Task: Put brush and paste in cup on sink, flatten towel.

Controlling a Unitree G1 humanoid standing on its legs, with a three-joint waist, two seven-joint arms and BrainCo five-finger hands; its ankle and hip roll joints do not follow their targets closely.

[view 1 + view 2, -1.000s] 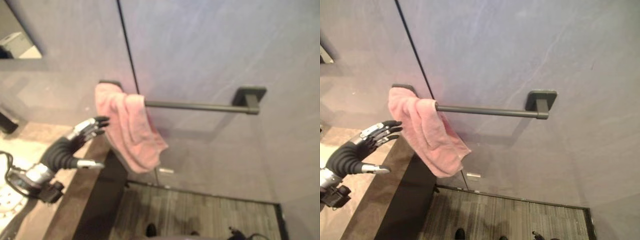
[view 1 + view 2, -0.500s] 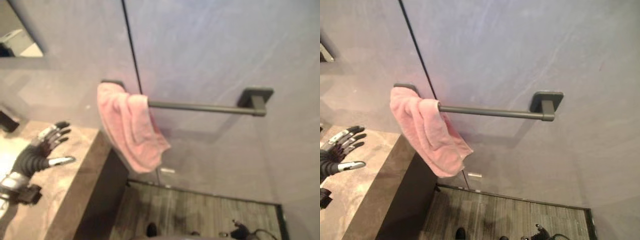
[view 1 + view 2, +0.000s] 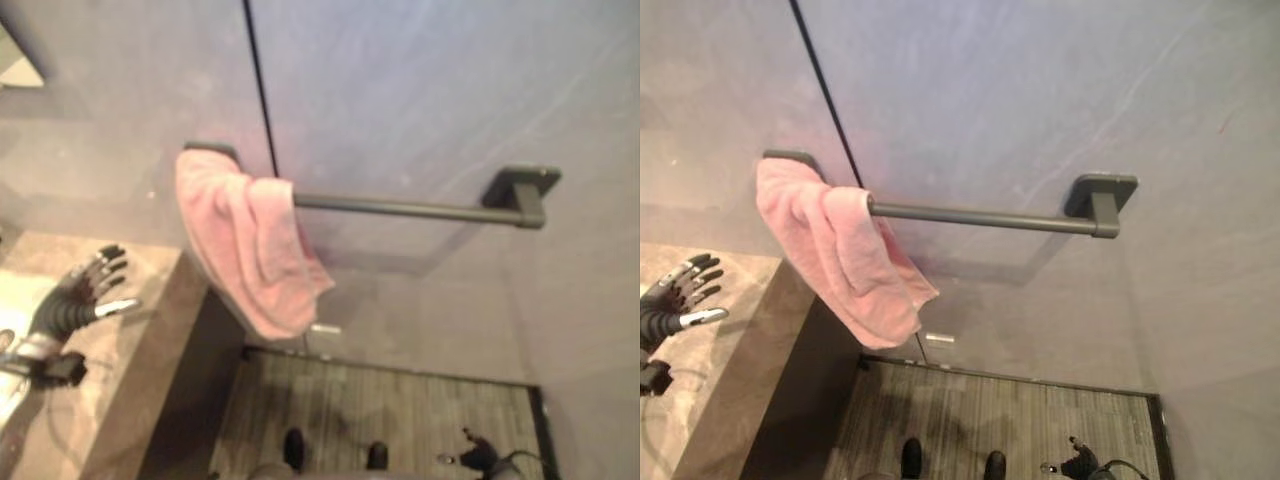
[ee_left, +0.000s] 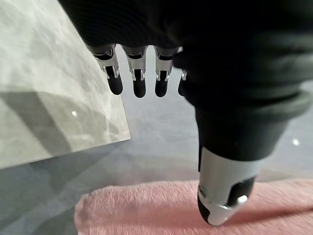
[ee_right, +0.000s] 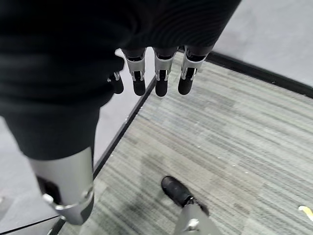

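A pink towel (image 3: 250,250) hangs bunched up on the left end of a dark wall bar (image 3: 400,208); its lower corner droops toward the floor. My left hand (image 3: 75,295) hovers over the brown stone counter (image 3: 140,340) to the left of the towel. It is open, empty and well apart from the cloth. In the left wrist view the towel (image 4: 161,210) shows beyond the thumb of my left hand (image 4: 220,73). My right hand (image 5: 63,58) hangs open above the grey plank floor (image 5: 220,147), holding nothing.
The bar's right bracket (image 3: 525,190) is fixed to the grey wall, and most of the bar is bare. A dark vertical seam (image 3: 258,90) runs down the wall behind the towel. The counter's dark side panel (image 3: 200,380) drops to the floor (image 3: 400,410).
My left hand has drawn back leftward from beside the towel to over the counter. The towel hangs as before. The camera has shifted a little.
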